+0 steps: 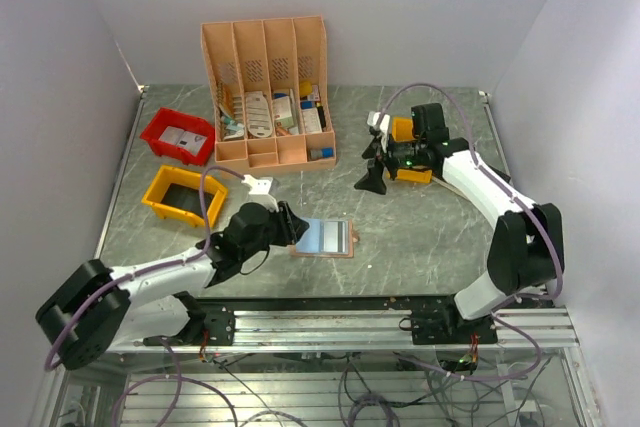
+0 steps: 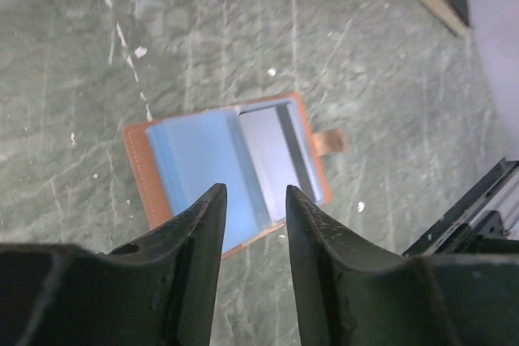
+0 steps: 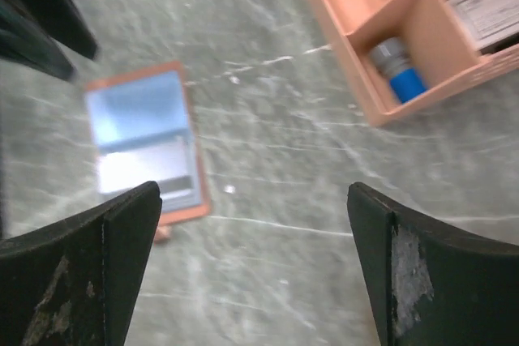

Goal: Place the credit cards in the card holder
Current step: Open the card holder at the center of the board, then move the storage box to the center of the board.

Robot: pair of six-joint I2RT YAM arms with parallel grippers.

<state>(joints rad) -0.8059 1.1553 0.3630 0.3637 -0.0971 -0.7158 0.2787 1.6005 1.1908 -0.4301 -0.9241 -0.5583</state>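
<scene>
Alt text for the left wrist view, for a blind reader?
An open tan card holder lies on the grey-green table, a pale striped card in its right half. The left gripper hovers above, slightly open and empty.

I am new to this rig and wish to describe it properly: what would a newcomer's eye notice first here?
First, the open tan card holder lying flat in the centre, one credit card in a clear pocket, with the left claw at its left edge, slightly open and empty. Behind stands the tall peach desk organiser, full of leaflets; the right claw hovers wide open to its right.
</scene>
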